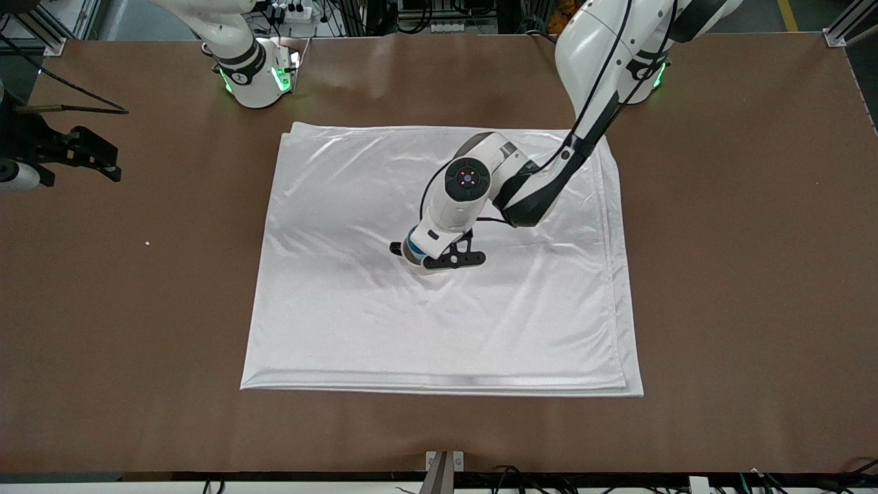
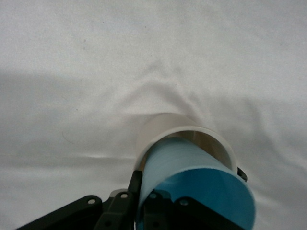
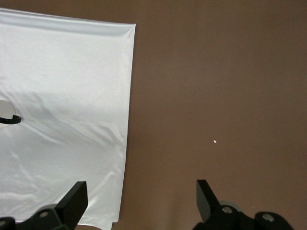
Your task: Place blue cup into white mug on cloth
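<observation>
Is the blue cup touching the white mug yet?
Touching. The left wrist view shows the blue cup, gripped by the left tool, with its lower part already inside the white mug and against its rim.

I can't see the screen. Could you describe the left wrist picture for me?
A blue cup, pinched at its rim by the left gripper, sits partway inside a white mug. The mug rests on a wrinkled white cloth that fills the rest of the view.

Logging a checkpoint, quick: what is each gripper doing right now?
Left gripper: shut on the blue cup, lowered into the white mug on the cloth.
Right gripper: open, holding nothing, waiting over bare table.
</observation>
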{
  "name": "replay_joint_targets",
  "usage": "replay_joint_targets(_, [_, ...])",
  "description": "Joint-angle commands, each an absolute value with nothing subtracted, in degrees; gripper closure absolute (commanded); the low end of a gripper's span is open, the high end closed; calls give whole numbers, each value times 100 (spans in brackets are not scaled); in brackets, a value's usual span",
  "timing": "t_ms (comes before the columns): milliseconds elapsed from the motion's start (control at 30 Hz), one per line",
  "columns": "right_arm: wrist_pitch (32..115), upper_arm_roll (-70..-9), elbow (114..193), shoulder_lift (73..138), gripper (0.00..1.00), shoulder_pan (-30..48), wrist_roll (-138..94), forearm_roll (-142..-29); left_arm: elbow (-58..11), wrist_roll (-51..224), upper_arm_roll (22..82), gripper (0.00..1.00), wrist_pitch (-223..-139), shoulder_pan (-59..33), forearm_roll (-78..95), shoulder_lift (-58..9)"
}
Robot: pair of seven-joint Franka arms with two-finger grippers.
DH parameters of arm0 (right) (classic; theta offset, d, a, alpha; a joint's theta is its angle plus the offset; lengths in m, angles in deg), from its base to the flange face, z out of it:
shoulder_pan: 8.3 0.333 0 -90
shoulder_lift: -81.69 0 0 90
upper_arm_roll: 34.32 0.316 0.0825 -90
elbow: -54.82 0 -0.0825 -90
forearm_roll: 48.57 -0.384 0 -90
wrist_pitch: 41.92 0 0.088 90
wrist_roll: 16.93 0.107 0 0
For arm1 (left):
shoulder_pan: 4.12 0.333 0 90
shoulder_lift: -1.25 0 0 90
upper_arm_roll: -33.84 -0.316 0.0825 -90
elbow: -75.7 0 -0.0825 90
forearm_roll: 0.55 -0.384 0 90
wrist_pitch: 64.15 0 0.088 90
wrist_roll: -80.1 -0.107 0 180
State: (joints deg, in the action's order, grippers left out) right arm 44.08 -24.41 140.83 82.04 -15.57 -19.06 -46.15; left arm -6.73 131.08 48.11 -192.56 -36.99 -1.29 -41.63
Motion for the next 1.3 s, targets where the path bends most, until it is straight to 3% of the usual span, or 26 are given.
replay_joint_targets(0, [4430,-2404,14376,7897,1,-1648,-1711,-4725,-612,13284,4685,36,-19379,-3831,-293,-4270])
replay_joint_targets(100, [4491,-2404,14491,7783,2,-1648,-1369,-4725,-612,13284,4685,5,-19379,-3831,-293,-4235])
replay_joint_targets(133, [4500,-2395,14517,7765,2,-1639,-1237,-4725,-612,13284,4685,0,-19379,-3840,-301,-4217])
replay_joint_targets(700, [4614,-2667,14684,7580,1,-1684,-1183,-5006,-621,13530,4650,0,-19107,-3735,-310,-3796])
replay_joint_targets(900, [4632,-3265,14649,7624,0,-1182,-1200,-5015,-630,13302,4465,0,-18966,-3305,-328,-3585])
replay_joint_targets(1267, [4632,-3301,14640,7659,0,-1121,-1209,-5006,-639,12433,4439,0,-18913,-2189,-319,-3400])
